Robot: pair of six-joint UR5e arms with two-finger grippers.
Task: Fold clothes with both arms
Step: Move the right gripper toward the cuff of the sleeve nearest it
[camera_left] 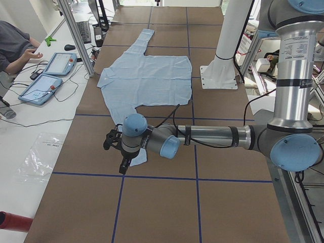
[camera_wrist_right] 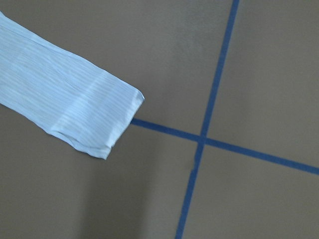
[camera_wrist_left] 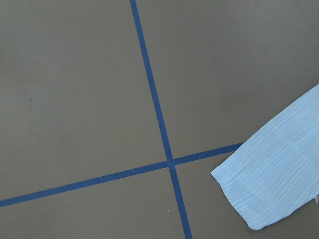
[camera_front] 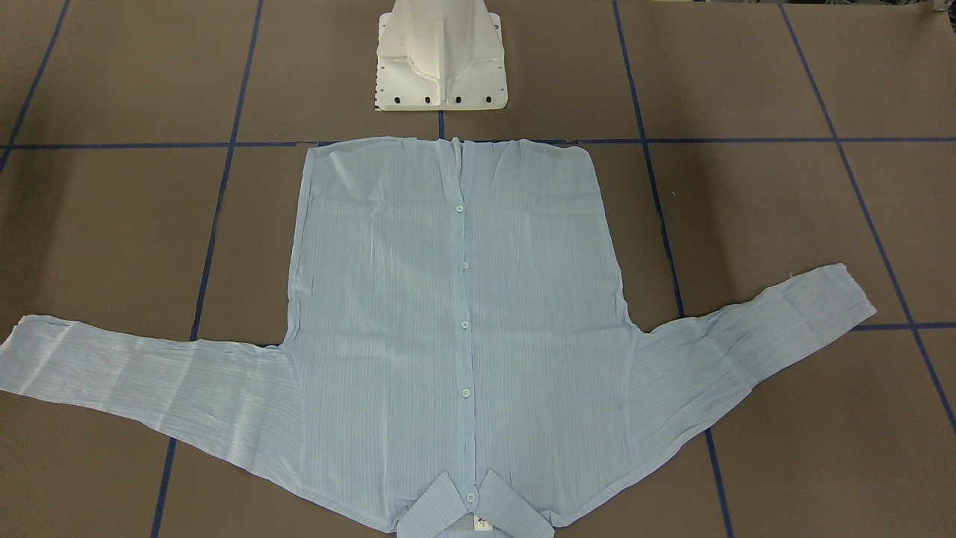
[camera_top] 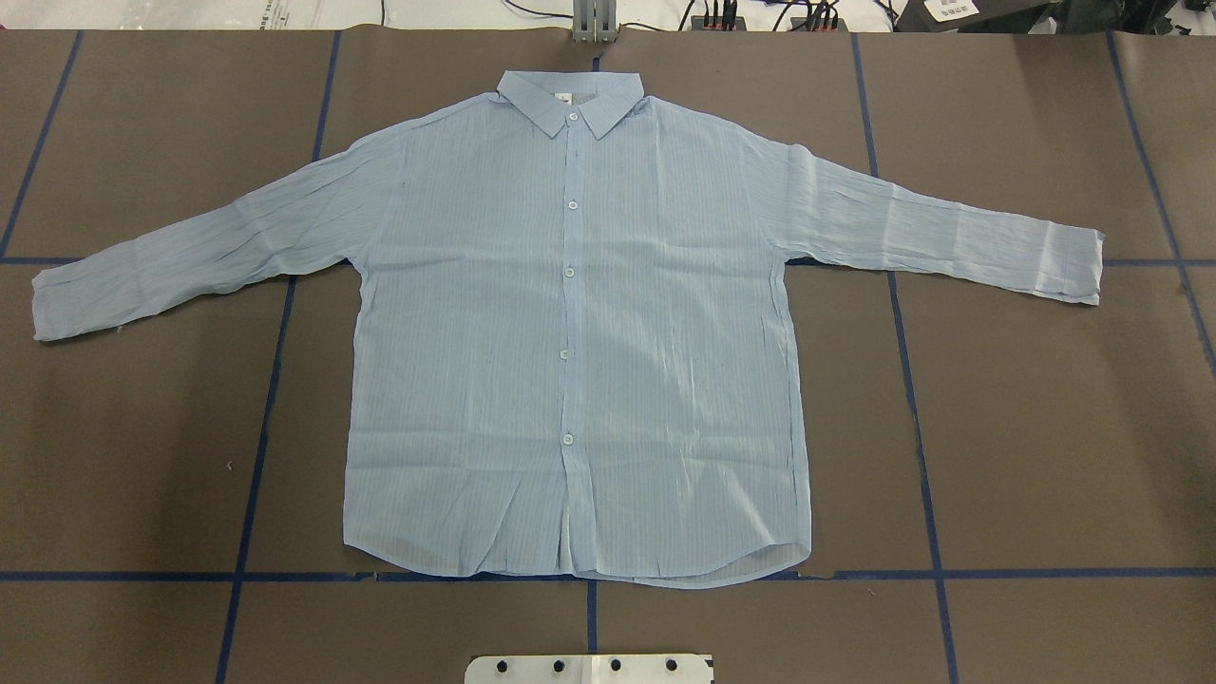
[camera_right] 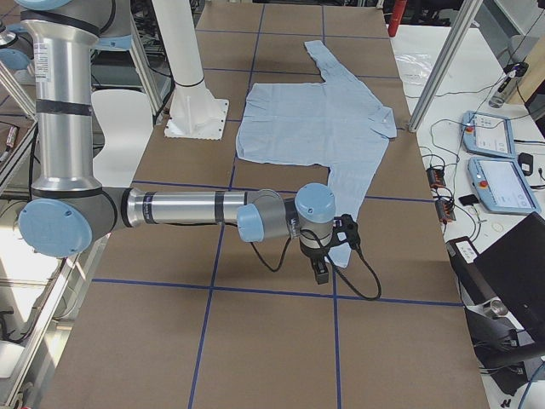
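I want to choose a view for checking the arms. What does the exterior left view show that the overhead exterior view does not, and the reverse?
Only exterior left: the left arm stretched out level, its gripper by the near cuff and partly hiding it; also a person's arm and two tablets.
Only overhead: the buttons, and the shirt with nothing in front of it; no arm in view.
Both: the shirt lying flat, unfolded, sleeves spread, and the white base.
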